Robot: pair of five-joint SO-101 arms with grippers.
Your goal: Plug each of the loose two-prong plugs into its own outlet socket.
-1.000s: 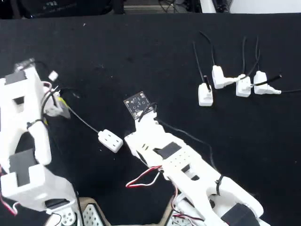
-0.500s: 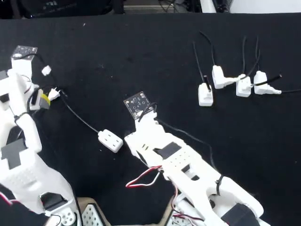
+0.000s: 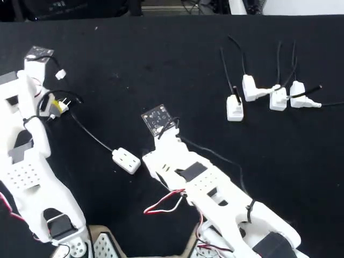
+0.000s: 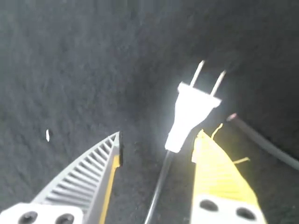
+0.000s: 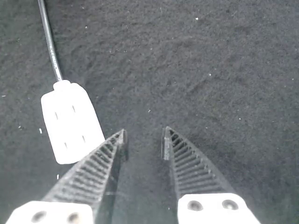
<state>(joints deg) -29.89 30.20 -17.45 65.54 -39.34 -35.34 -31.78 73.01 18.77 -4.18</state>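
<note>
Left wrist view: left pincer [image 4: 159, 134] gapes wide around a white two-prong plug [image 4: 191, 109]; right wrist view: right pincer [image 5: 144, 131], narrowly parted, sits just beside the outlet socket [image 5: 70, 121] on the black tabletop [image 5: 210, 56].

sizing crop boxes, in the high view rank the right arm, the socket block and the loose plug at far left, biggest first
1. right arm, by far the largest.
2. socket block.
3. loose plug, clearly smaller than the block even with its prongs.
</note>
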